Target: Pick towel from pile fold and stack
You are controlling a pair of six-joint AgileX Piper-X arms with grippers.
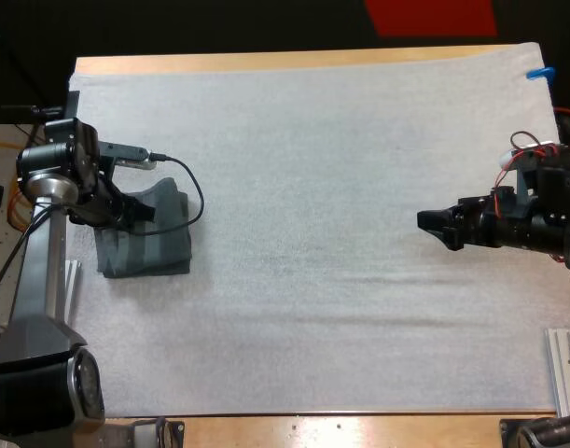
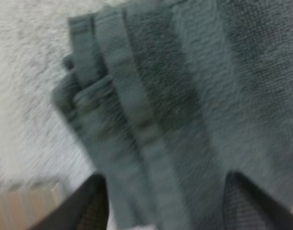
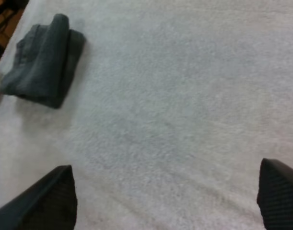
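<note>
Silver left arm point(image 1: 34, 266), black right end effector point(image 1: 426, 224)

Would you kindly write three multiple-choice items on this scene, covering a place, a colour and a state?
1. Where does the folded towel stack lie? A. mid-mat B. at the mat's left side, under the left gripper C. beside the right gripper
2. Its colour? A. red B. bright blue C. dark grey-green
3. The right gripper's fingers are: A. open over bare mat B. shut on a towel C. touching

Answers: B, the high view shows it beneath the left arm. C, every view shows that colour. A, the right wrist view shows them apart.
</note>
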